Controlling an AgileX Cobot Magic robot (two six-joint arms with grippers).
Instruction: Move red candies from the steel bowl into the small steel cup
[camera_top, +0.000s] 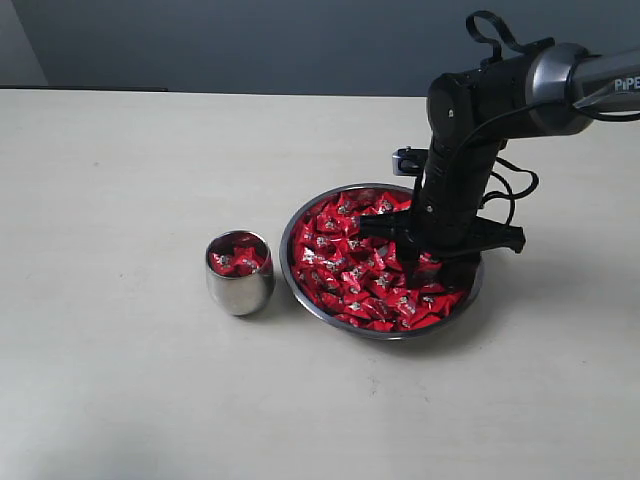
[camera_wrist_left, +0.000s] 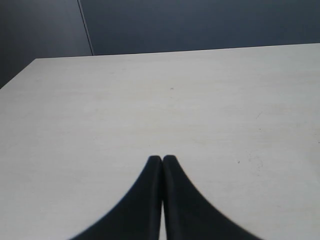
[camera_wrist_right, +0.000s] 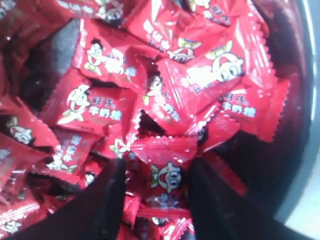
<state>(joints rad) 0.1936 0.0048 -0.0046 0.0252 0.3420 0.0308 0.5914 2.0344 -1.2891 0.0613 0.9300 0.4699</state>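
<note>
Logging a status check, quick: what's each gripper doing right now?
Left gripper: closed, holding nothing.
Right gripper: open, fingers either side of a red candy.

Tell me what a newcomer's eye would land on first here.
The heap of red candies filling the bowl mid-table, with the right gripper plunged into it, its fingers either side of one candy. Next, the cup just left of the bowl in the exterior view, already holding a few candies. The left gripper sits shut over bare table.
</note>
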